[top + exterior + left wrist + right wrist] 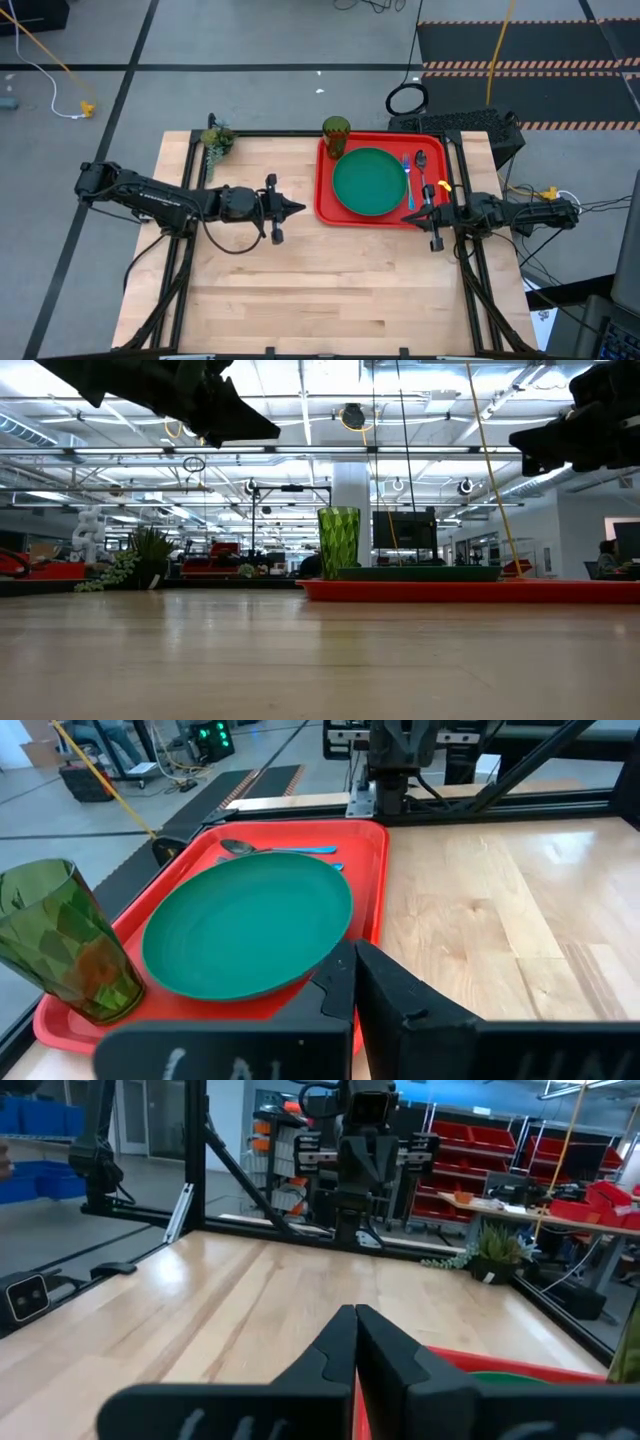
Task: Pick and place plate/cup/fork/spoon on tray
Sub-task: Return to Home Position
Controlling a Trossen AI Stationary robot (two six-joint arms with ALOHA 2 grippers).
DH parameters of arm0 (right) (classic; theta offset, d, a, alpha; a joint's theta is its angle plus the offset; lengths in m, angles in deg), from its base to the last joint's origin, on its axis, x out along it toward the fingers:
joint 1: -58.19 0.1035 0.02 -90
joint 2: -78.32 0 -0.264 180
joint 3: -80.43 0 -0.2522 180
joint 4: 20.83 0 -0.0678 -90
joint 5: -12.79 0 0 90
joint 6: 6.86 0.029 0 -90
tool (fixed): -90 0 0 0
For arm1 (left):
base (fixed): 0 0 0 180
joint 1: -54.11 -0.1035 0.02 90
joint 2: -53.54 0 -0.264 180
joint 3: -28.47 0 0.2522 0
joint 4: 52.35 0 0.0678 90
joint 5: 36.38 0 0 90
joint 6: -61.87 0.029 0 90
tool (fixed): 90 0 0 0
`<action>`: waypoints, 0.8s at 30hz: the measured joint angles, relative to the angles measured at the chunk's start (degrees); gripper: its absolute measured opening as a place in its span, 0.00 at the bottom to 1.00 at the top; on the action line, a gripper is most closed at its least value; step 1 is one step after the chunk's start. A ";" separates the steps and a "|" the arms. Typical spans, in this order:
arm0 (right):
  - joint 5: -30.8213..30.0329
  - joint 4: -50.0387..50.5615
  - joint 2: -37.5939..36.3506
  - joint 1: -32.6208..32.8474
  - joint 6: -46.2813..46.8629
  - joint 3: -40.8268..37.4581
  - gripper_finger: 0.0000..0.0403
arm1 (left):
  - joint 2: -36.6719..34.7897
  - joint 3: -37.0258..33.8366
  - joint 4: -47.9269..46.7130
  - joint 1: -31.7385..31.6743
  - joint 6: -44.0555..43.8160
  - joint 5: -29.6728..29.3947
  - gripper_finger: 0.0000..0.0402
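The red tray lies at the table's far right. On it rest the green plate, the green cup upright in its far left corner, and the fork and spoon side by side right of the plate. The left wrist view shows the plate, the cup and the spoon. My left gripper is shut and empty, raised left of the tray. My right gripper is shut and empty, raised over the tray's near right corner.
A small green plant clump sits at the table's far left corner. The bare wooden table top stretches in front of the tray and the arms.
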 joint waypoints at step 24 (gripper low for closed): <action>-0.95 -2.58 0.55 -0.01 1.21 -1.33 0.00 | 0.00 0.00 4.02 0.51 -0.32 0.55 0.04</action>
